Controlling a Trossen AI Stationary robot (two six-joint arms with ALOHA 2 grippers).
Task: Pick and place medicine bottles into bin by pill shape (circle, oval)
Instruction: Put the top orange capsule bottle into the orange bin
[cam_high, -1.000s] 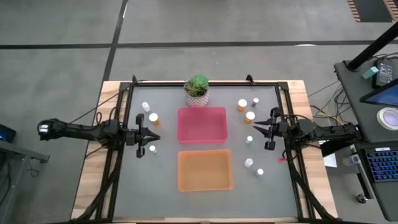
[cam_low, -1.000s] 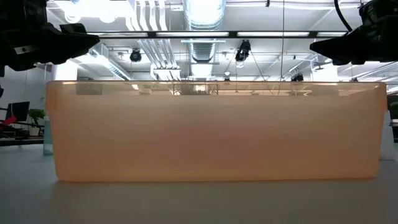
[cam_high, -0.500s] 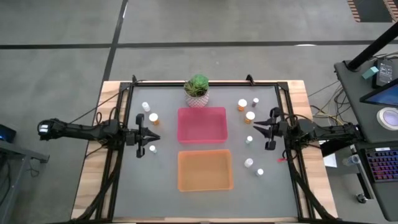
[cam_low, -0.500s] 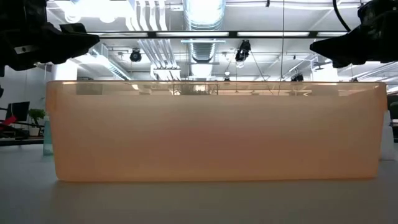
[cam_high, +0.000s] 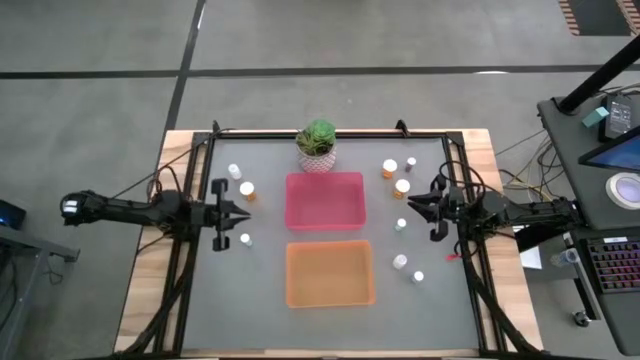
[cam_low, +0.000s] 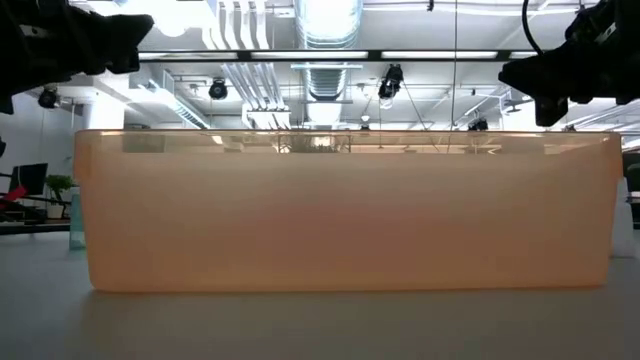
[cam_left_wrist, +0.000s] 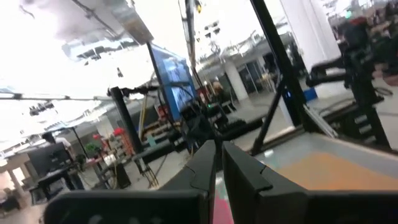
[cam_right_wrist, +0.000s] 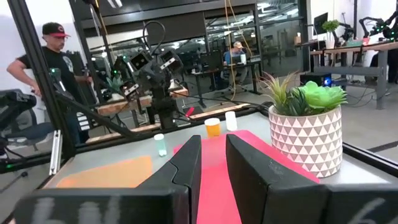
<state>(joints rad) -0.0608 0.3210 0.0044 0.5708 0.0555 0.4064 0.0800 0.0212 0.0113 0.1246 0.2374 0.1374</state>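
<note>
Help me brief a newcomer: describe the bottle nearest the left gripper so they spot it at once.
Start at the pink tray and move toward the left gripper. Just below its tip stands a small white bottle, alone; the other two bottles on that side sit farther back, one of them orange.

Your low view is walled off by the orange bin (cam_low: 345, 210); the medicine bottles (cam_high: 401, 262) appear too small for pill shapes.
</note>
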